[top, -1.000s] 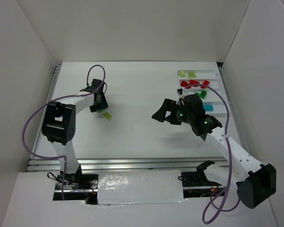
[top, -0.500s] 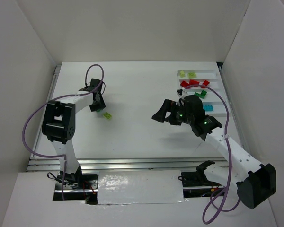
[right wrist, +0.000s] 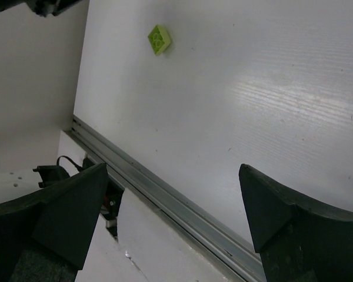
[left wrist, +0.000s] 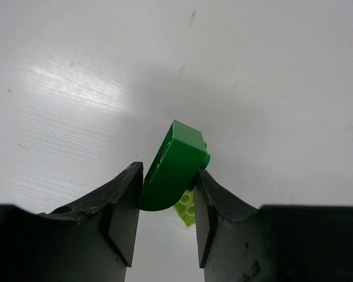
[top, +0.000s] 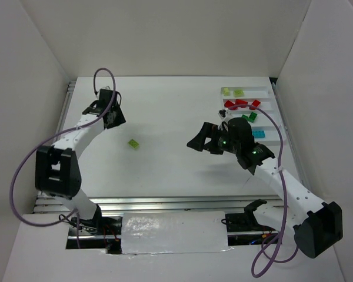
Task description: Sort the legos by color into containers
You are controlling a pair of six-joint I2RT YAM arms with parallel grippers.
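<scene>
The white bench (top: 176, 106) is carrying the tray (top: 260, 92) at far right, bricks (top: 240, 103) sitting sorted in its lanes. The right tool (top: 201, 141) is hovering mid-bench, fingers spread wide and empty, likely waiting. The left tool (left wrist: 167, 176) is clamping a green brick (left wrist: 179, 150) clear of the bench, presumably for carrying trayward. One pale brick (top: 133, 143) is lying loose nearby.

The tray (top: 260, 92) sits far right on the table (top: 165, 111), with one loose brick (top: 133, 143) lying left of centre
</scene>
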